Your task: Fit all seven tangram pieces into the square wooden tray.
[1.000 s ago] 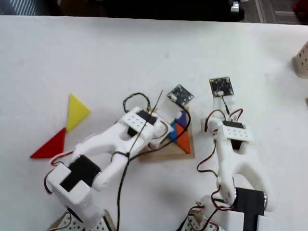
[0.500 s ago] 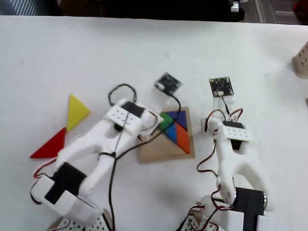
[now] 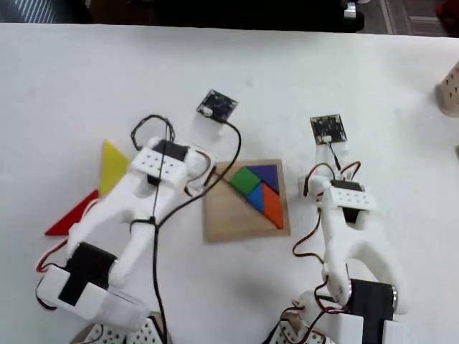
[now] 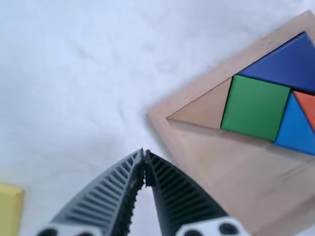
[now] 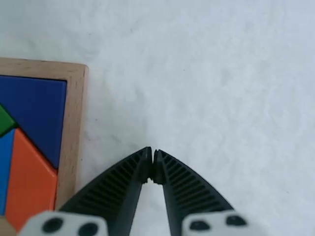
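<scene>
White table (image 3: 301,72) seen from above, with a square wooden tray (image 3: 222,226) at its centre. Four coloured pieces sit packed in the tray's 1 o'clock corner: a green square (image 3: 246,179), a dark blue triangle (image 3: 268,173), a lighter blue piece (image 3: 255,197) and an orange piece (image 3: 272,206). The rest of the tray is bare wood, apart from a small wood-coloured triangle touching the green square. A yellow triangle (image 3: 111,168) lies well apart at the tray's 9 o'clock and a red triangle (image 3: 72,217) at 8 o'clock, both on the table. The left gripper (image 4: 144,169), tips pressed together and empty, hovers just off the tray's 10 o'clock corner. The right gripper (image 5: 151,169), likewise pressed together and empty, sits beside the tray's 3 o'clock edge. The job looks roughly half done.
</scene>
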`<state>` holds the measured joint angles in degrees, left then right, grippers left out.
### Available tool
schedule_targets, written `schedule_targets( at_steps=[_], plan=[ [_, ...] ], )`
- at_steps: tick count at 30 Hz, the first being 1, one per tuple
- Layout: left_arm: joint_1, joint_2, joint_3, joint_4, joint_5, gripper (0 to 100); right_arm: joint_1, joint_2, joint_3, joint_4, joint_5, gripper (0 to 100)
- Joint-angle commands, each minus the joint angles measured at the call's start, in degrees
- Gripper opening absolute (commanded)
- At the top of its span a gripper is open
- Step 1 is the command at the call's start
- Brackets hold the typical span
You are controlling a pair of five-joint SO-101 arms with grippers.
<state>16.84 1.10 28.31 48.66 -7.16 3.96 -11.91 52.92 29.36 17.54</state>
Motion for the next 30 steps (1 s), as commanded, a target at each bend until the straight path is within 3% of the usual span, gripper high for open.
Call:
schedule_targets(
  at_steps=[1,12,21,30],
  plan=[
    [3.6,-3.0,-0.4,1.4,0.2,2,-0.7,-0.7,-2.6,0.0,0.7,1.8],
    [16.7,-2.9,4.2,0.1,0.4,2,-0.7,-0.7,-2.6,0.0,0.7,1.8],
    [21.1,-2.6,15.3,-24.6,0.6,2,-0.7,-0.7,-2.6,0.0,0.7,1.8],
    [21.1,-0.3,13.1,-27.1,0.7,2,-0.7,-0.7,-2.6,0.0,0.7,1.8]
  ],
)
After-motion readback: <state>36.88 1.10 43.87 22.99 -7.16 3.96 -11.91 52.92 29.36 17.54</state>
